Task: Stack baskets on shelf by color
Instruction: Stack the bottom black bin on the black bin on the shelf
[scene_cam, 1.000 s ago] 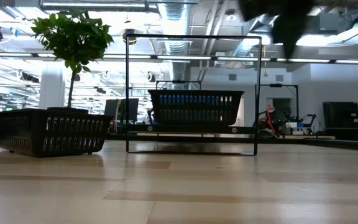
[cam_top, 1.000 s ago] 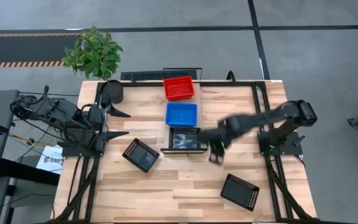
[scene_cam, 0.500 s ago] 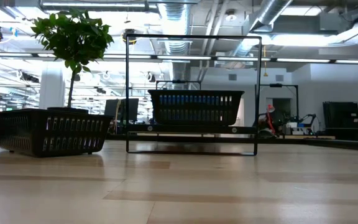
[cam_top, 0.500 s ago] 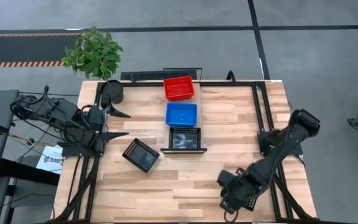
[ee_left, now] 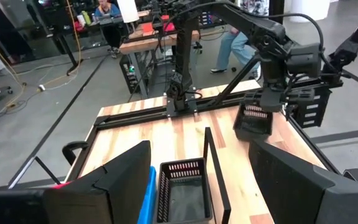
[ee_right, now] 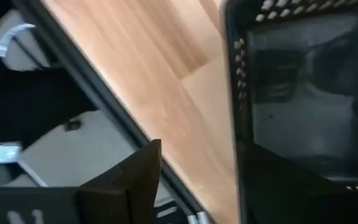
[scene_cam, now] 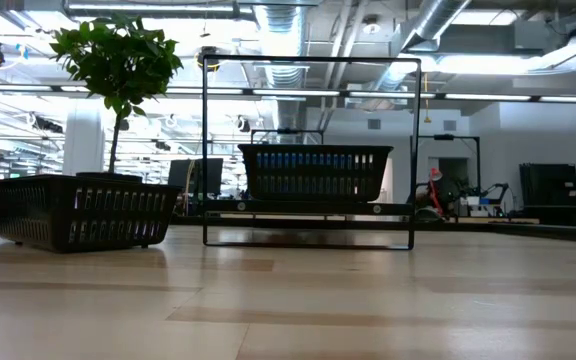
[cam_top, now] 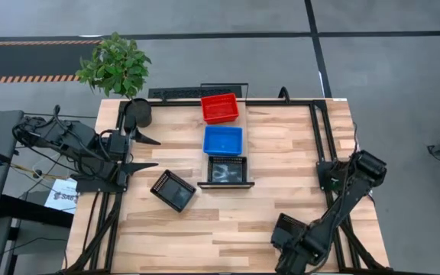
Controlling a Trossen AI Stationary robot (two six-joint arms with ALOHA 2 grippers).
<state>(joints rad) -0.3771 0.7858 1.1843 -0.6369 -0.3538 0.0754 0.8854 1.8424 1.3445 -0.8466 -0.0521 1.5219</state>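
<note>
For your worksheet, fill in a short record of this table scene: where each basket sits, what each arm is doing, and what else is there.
shelf row: red basket, blue basket, black basket
loose black basket: on table, left of shelf
corner black basket: near right corner, under right gripper
right gripper: over the corner black basket, jaws open
left gripper: waiting at left edge, jaws open
plant: far-left corner

The right arm (cam_top: 346,200) reaches from the right edge of the high view down to the lower right, its right gripper (cam_top: 290,246) low near the bottom edge. The left arm (cam_top: 67,145) waits folded at the left edge, its left gripper (cam_top: 145,151) spread wide.
</note>
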